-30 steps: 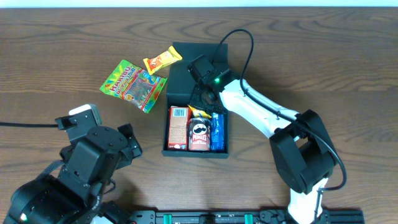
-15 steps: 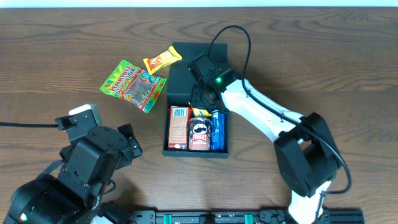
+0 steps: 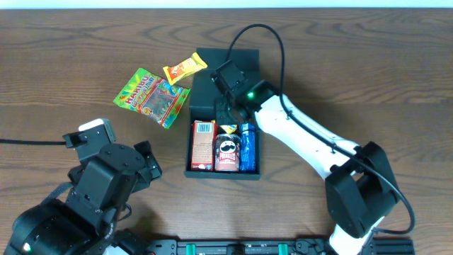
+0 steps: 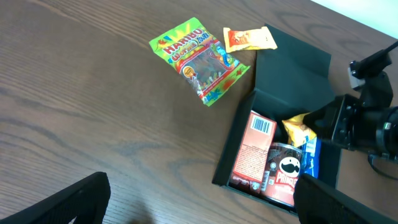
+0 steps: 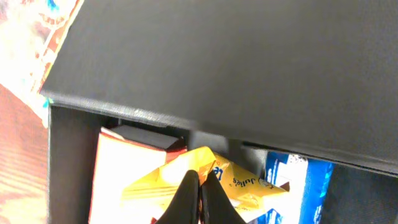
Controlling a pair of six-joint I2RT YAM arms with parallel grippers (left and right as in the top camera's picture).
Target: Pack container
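Container place: the container [image 3: 205, 92] sits mid-counter [image 3: 368, 64], with its lid opened toward the far edge and its tray on your near side.
Container axis: opened out, its long run goes near to far. The hinge crosses left to right between lid and tray.
Tray load: the red box [image 3: 203, 145], chips can [image 3: 227, 154] and blue packet [image 3: 247, 147] lie side by side, lengthwise near to far. The yellow packet [image 5: 205, 180] is at the hinge end.
Overhead only: the gummy bag [image 3: 152, 97] and orange packet [image 3: 185, 69] lie left of the lid, the orange one's end at the lid's corner. The right wrist hides its own gripper tips.
Right wrist only: the right gripper [image 5: 198, 186] has its tips together on the yellow packet's top fold, below the lid edge. You cannot tell whether any film is pinched.
Left wrist only: the left gripper [image 4: 205, 208] has its fingers spread wide at the bottom corners, well apart from the container.
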